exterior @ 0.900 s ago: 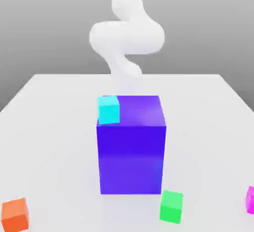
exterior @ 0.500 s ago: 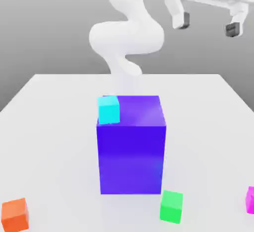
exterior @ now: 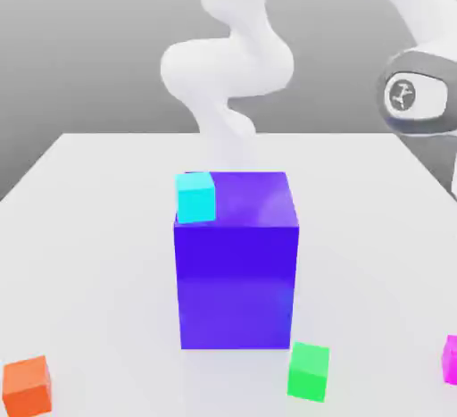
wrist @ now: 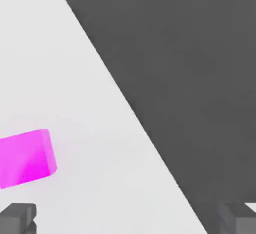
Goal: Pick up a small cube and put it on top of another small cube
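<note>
The small magenta cube (exterior: 451,359) rests on the white table at the exterior view's right edge, partly cut off. The small green cube (exterior: 309,371) sits near the front, just right of the big blue-purple block (exterior: 236,259). In the hand view my gripper (wrist: 127,219) is open, its grey fingertips (wrist: 17,217) wide apart with nothing between them. The magenta cube (wrist: 25,159) lies on the table near one fingertip and touches neither. The white arm (exterior: 415,94) bends over the exterior view's right side, above the magenta cube.
A small cyan cube (exterior: 195,197) sits on the front left corner of the big block's top. A small orange cube (exterior: 25,387) lies at the front left. The table edge (wrist: 130,107) runs close beside the magenta cube, with dark floor beyond.
The arm has swung forward and down on the exterior view's right. The open hand seen high up half a second ago has left that view. No cube has moved.
</note>
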Robot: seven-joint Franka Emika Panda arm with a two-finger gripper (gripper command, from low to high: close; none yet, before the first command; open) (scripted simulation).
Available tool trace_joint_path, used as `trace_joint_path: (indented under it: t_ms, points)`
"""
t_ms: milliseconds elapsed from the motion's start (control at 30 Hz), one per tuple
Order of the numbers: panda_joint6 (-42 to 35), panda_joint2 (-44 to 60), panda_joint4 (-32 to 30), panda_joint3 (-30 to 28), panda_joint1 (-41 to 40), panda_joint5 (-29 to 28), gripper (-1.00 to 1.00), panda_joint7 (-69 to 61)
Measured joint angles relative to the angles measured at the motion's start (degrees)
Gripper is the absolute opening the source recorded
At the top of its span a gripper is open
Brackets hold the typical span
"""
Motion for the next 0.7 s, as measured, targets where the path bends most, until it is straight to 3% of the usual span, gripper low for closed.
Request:
trace_joint_path:
  t_ms: [100, 233, 267, 500, 700]
  points:
    - [2.0, 6.2, 0.3, 1.2, 1.8, -1.2, 0.0, -2.0]
    - [7.6, 14.5, 2.1, -1.8, 4.8, -4.8, 0.0, -0.2]
    - [8.5, 15.7, 2.4, -2.4, 5.3, -5.3, -1.0, 0.2]
    - [8.3, 15.6, 2.4, -2.3, 5.2, -5.3, -1.0, 0.1]
    - [2.2, 5.0, -1.7, 0.0, 1.1, 1.1, -1.0, 0.1]
